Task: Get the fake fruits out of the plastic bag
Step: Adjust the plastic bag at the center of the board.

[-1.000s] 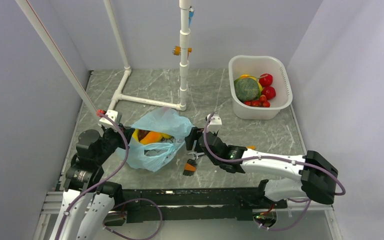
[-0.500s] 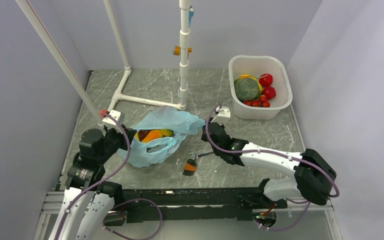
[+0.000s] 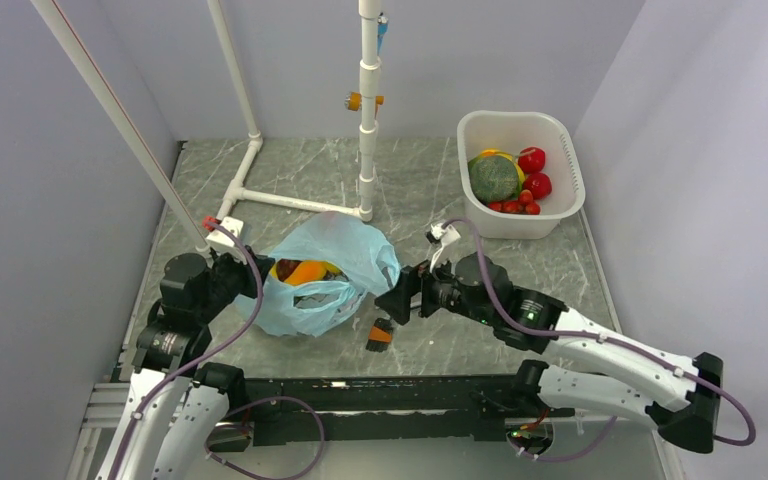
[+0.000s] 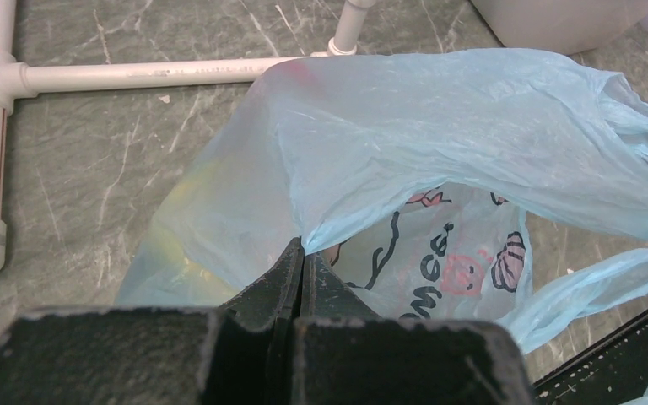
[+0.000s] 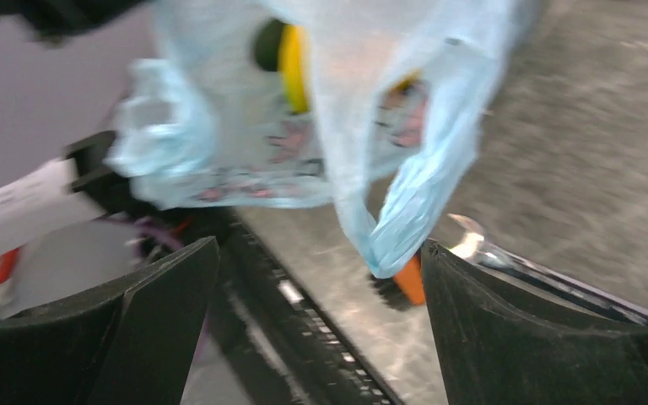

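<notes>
The light-blue plastic bag (image 3: 332, 262) lies on the table left of centre, its mouth facing up. A yellow-orange mango (image 3: 305, 271) shows in the mouth; a dark red fruit shows beside it. My left gripper (image 3: 252, 272) is shut on the bag's left rim; in the left wrist view the jaws (image 4: 302, 251) pinch the blue film (image 4: 439, 143) above the cartoon print. My right gripper (image 3: 392, 298) is open beside the bag's right side. In the blurred right wrist view the gripper (image 5: 321, 283) is empty, a bag handle (image 5: 405, 215) hangs between the fingers, and a yellow fruit (image 5: 294, 52) shows through the bag.
A white tub (image 3: 568, 140) at the back right holds a green melon (image 3: 493, 178) and red fruits. A white pipe frame (image 3: 367, 120) stands behind the bag. A small orange-and-black object (image 3: 380, 335) lies on the table just below the right gripper.
Half a second ago the bag's right edge was stretched toward the right gripper; it still reaches that gripper. The right gripper has come higher and nearer and is open. The left gripper has kept its hold.
</notes>
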